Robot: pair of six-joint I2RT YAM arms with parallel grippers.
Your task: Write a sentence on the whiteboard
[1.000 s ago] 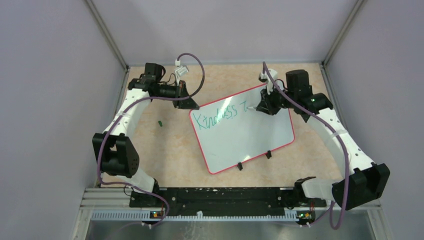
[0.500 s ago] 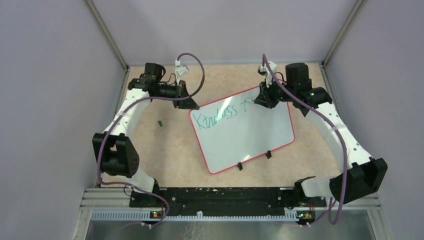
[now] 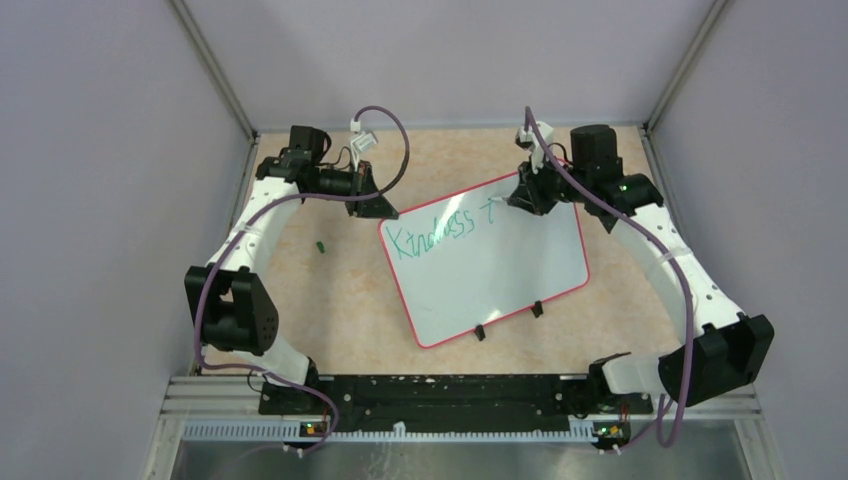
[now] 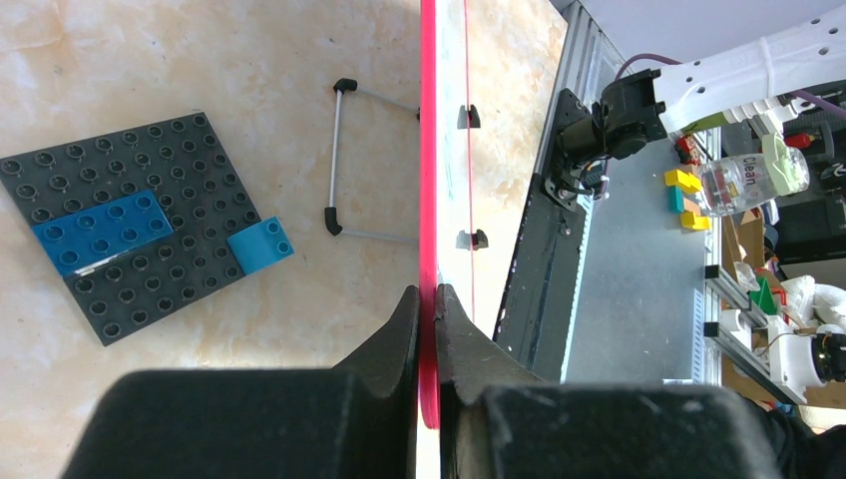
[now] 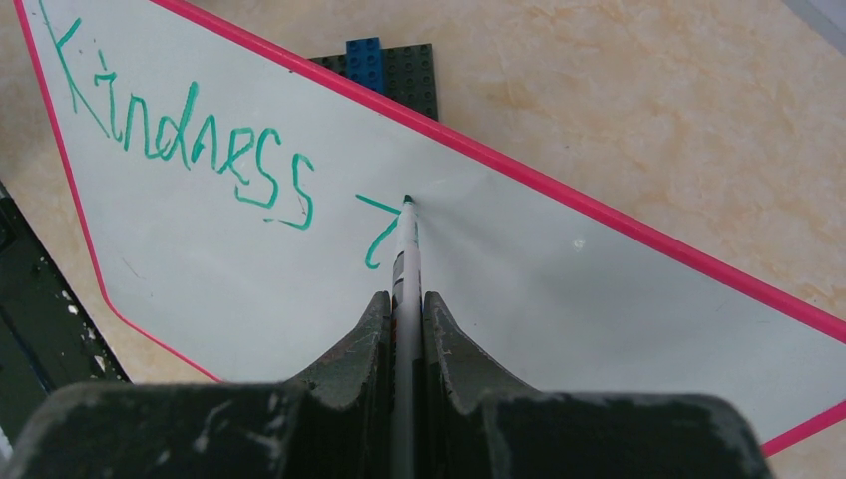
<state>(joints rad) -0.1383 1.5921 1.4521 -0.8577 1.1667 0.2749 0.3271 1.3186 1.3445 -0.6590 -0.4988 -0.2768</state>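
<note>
- Top view: the whiteboard [image 3: 490, 270] lies slanted in the middle of the counter [image 3: 340, 300]. The left hand [image 3: 380, 208] sits at its far left corner, unmoved. The right hand [image 3: 512, 205] has shifted toward the far edge since a second ago, at the "T" begun after "Kindness".
- Left wrist: this hand is clamped on the whiteboard's red rim. A dark plate [image 4: 190, 150] with blue bricks [image 4: 100, 230] lies beside it.
- Right wrist: this hand is clamped on a marker [image 5: 405, 259], whose tip touches the whiteboard.

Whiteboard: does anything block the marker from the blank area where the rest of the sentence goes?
Nothing visible does. The right pincer holds the marker tip against the whiteboard just past the lettering; the surface beyond is bare. The left pincer clamps the rim, aside.
</note>
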